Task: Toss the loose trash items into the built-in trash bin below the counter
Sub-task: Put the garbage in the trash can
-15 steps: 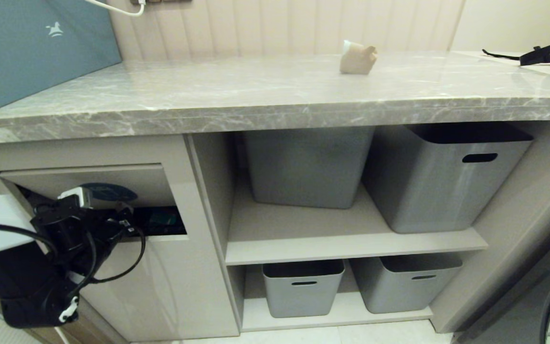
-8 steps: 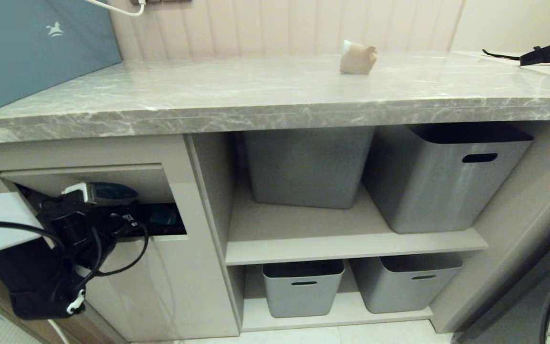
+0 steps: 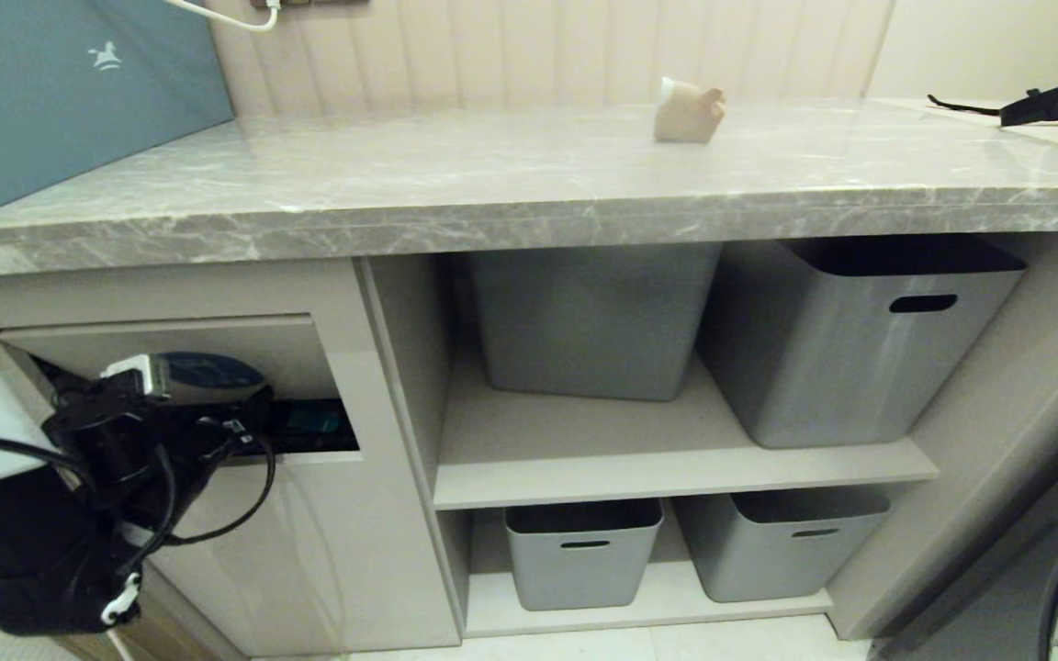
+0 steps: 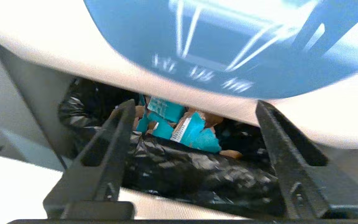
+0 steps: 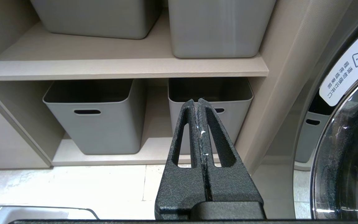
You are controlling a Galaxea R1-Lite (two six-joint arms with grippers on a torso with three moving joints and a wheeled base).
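at the flap's lower edge, left fingers spread empty.

Paper wad on marble counter

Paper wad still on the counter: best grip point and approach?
Take the crumpled paper wad across its broad beige body, coming from above with the fingers spanning its left and right sides. It sits alone on the marble counter, near the back wall, so a frontal approach is also open. Avoid the thin peak at its upper right; it would likely crush or slip.
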